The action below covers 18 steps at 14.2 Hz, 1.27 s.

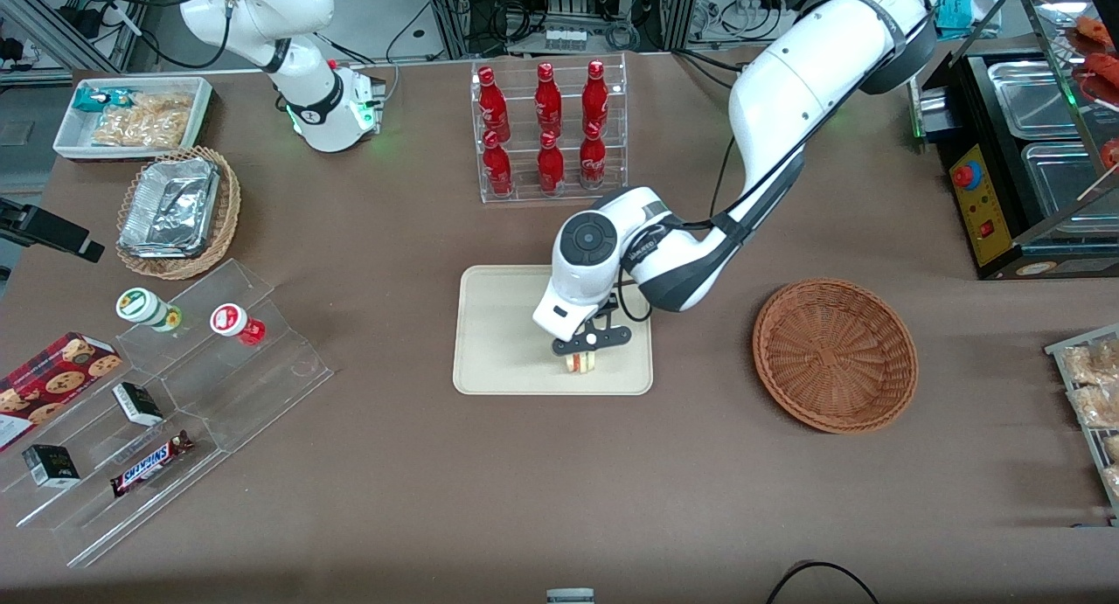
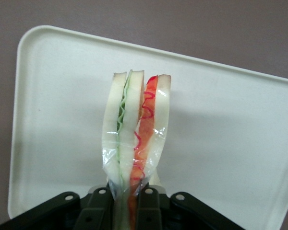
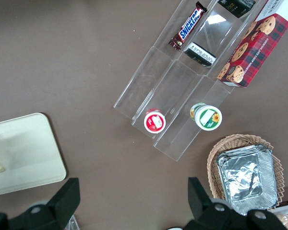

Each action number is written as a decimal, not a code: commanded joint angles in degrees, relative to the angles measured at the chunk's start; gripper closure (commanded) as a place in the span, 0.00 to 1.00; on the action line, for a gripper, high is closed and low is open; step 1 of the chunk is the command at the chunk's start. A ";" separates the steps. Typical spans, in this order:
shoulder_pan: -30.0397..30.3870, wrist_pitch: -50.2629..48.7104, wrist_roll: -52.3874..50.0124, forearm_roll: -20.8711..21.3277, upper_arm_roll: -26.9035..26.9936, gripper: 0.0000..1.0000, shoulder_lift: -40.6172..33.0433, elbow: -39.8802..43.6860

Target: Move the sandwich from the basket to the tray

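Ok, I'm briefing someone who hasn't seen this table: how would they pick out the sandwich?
Find the cream tray at the table's middle, nearer the front camera than the rack of red bottles. Over it, the gripper is shut on the sandwich: a plastic-wrapped wedge of white bread with green and red-orange filling, the only food there.

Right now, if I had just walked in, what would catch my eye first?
Probably the big white arm bent over the cream tray, its gripper shut on a wrapped sandwich with green and red filling. Beside the tray, toward the working arm's end, sits an empty brown basket; farther from the camera stands a rack of red bottles.
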 commanded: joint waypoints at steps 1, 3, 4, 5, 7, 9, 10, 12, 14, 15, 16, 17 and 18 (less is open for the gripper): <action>-1.83 -0.55 -2.16 1.04 -0.24 0.50 2.17 3.26; -2.35 0.41 -3.73 1.13 -0.24 0.06 2.35 3.26; -2.36 2.07 -3.74 1.13 -0.15 0.00 2.35 3.17; -2.27 3.30 -3.83 1.22 -0.07 0.00 2.09 3.17; -1.31 2.70 -3.83 1.13 0.02 0.00 -0.88 2.65; 1.93 -1.14 -3.13 0.78 1.24 0.00 -7.20 0.20; 3.69 -3.52 -3.04 -0.27 1.43 0.00 -10.36 -0.95; 7.38 -8.44 1.50 -4.04 1.60 0.00 -16.96 -3.67; 12.82 -16.07 14.21 -9.13 1.69 0.00 -22.85 -5.43; 15.81 -20.63 21.41 -11.76 2.30 0.00 -25.75 -5.79; 17.84 -25.12 28.44 -13.27 4.05 0.00 -28.30 -6.05; 18.29 -28.99 35.47 -14.68 7.20 0.00 -30.85 -6.05; 18.30 -32.07 41.90 -16.60 11.06 0.00 -33.14 -6.05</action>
